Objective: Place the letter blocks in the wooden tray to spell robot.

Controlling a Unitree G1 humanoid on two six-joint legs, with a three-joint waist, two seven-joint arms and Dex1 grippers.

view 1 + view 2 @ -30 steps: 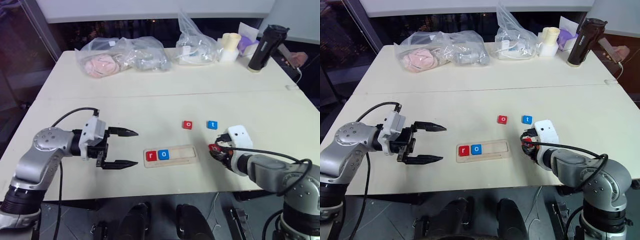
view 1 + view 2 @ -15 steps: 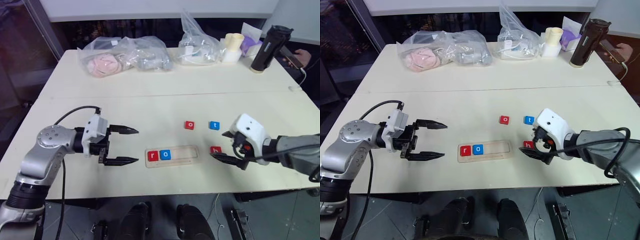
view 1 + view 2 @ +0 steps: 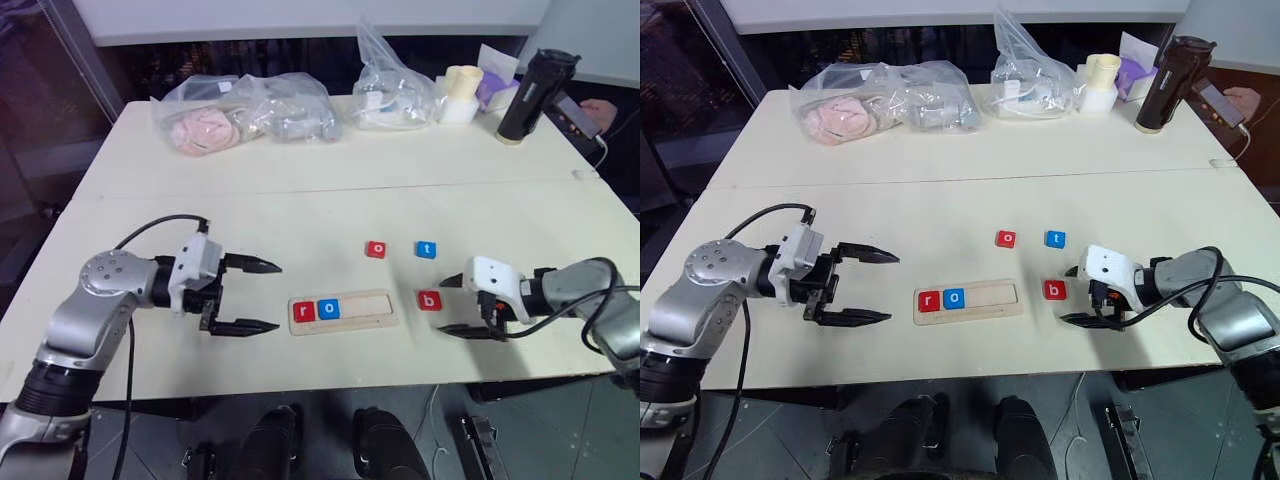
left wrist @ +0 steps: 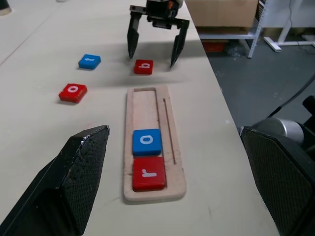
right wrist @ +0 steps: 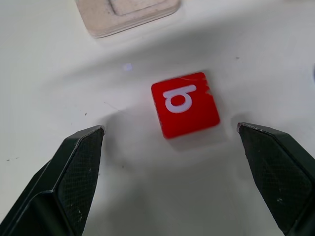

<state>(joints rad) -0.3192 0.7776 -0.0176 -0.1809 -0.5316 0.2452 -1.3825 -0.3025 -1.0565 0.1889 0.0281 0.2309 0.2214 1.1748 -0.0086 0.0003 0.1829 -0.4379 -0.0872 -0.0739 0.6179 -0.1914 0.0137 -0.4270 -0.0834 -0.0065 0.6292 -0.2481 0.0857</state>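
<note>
Right wrist view shows the red b block [image 5: 185,104] lying flat on the pale surface [image 5: 147,196], between the two spread fingers [image 5: 74,172] of the right gripper [image 3: 452,305], which touch nothing. The wooden tray [image 3: 343,310] lies just beside it, toward the left gripper [image 3: 262,296]. In the tray, the red r block [image 3: 303,311] and the blue o block [image 3: 328,309] sit side by side at its left end; the rest of the tray is free. The red o block [image 3: 376,249] and the blue t block [image 3: 426,249] wait farther back on the surface. The left gripper hovers with released fingers, holding nothing.

To do this step well, I think the right gripper should come down centred over the b, close on two opposite edges, and keep the block level, so that it drops flat next to the blue o with the letter upright.

One second ago the right gripper was curled over the b and hid most of it; now the block lies free, and the fingers have turned and opened wide.
</note>
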